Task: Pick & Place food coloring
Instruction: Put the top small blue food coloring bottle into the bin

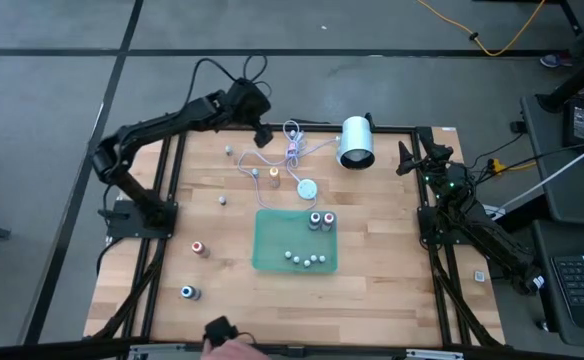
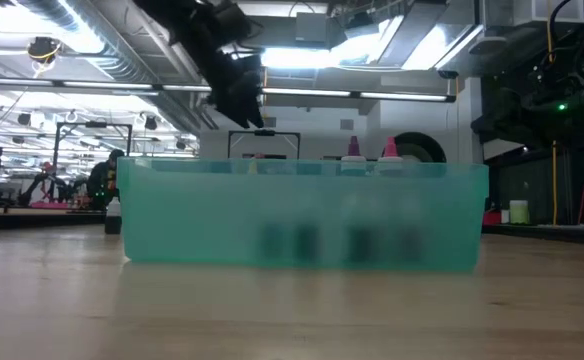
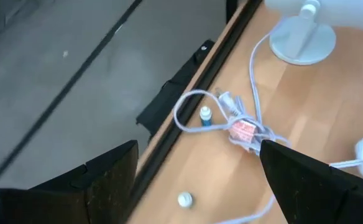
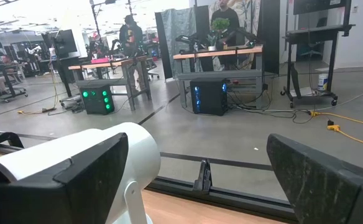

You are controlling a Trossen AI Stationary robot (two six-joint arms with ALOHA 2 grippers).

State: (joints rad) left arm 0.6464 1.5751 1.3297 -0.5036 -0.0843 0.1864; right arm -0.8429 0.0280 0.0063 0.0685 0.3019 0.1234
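The left gripper (image 1: 263,133) hangs over the surface's (image 1: 392,275) far edge, fingers (image 3: 110,177) spread wide and empty. Ahead of them a small white-capped bottle (image 3: 205,116) stands upright inside a loop of white cable (image 3: 253,74). Several bottles (image 1: 321,220) already sit in the green tray (image 1: 272,240). The right gripper (image 1: 412,157) waits open at the far right corner, farther off

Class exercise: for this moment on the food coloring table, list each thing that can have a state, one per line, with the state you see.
Left end effector: open, empty, raised over the table's far edge.
Right end effector: open, empty, at the far right corner.
Green tray: holds two upright bottles and several small capped ones.
Red-topped bottle: upright, outside the tray.
Blue-topped bottle: upright, outside the tray.
White cable: coiled loosely.
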